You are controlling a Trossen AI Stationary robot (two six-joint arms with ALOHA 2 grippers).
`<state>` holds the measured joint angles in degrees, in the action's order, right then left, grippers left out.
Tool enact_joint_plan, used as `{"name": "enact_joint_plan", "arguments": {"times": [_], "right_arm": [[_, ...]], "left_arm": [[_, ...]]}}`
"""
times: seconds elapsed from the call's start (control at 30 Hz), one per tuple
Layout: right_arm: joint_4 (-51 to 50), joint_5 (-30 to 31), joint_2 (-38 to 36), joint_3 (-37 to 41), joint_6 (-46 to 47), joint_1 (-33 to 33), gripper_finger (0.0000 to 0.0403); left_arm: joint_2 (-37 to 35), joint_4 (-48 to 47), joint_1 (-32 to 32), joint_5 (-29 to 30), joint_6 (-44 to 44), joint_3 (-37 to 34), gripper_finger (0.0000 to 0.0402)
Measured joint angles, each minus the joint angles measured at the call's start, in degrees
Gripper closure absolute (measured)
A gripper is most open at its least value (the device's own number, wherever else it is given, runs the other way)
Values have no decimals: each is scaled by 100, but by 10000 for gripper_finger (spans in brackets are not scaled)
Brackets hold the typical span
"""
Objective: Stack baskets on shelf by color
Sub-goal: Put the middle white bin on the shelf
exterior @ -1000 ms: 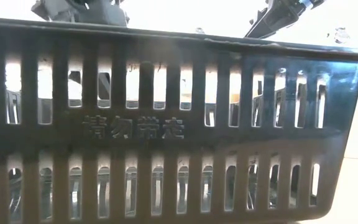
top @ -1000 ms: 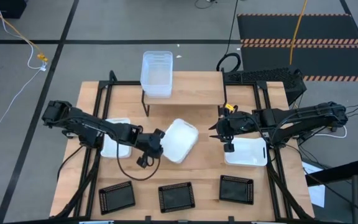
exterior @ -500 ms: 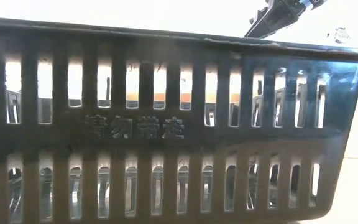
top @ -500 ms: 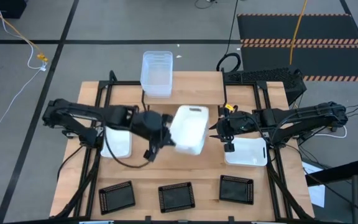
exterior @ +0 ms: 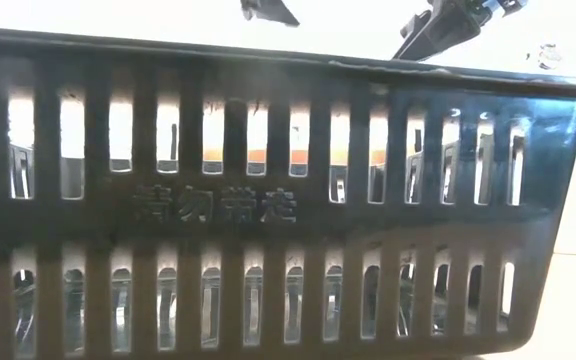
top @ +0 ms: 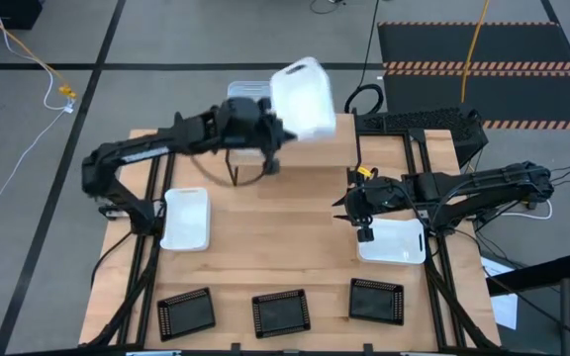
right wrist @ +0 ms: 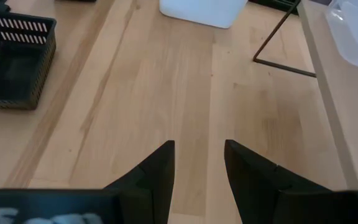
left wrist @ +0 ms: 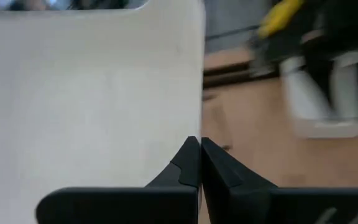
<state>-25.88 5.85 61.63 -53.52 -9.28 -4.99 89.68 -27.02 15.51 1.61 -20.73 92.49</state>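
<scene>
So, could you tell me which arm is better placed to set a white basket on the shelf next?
The left: its gripper already holds a white basket above the shelf; the right gripper is open and empty.

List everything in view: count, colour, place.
Clear translucent plastic baskets: stacked, count unclear, on the light-wood shelf's left end.
Opaque white plastic baskets: three; one held above the shelf, one on the table's left, one on its right.
Black mesh plastic baskets: three in the front row, left, middle, right.
Wooden table: one.
Left gripper: shut on the held white basket.
Right gripper: open, beside the right white basket.
</scene>
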Motion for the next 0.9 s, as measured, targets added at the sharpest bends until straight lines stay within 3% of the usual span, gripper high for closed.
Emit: {"name": "enact_joint_plan", "arguments": {"times": [0.23, 0.9], "right_arm": [[-27, 4, 0, 0, -2, 0, 268], [183, 4, 0, 280, 97, 0, 268]], "left_arm": [[668, -12, 695, -235, 94, -2, 401], [844, -1134, 642, -317, -234, 22, 399]]}}
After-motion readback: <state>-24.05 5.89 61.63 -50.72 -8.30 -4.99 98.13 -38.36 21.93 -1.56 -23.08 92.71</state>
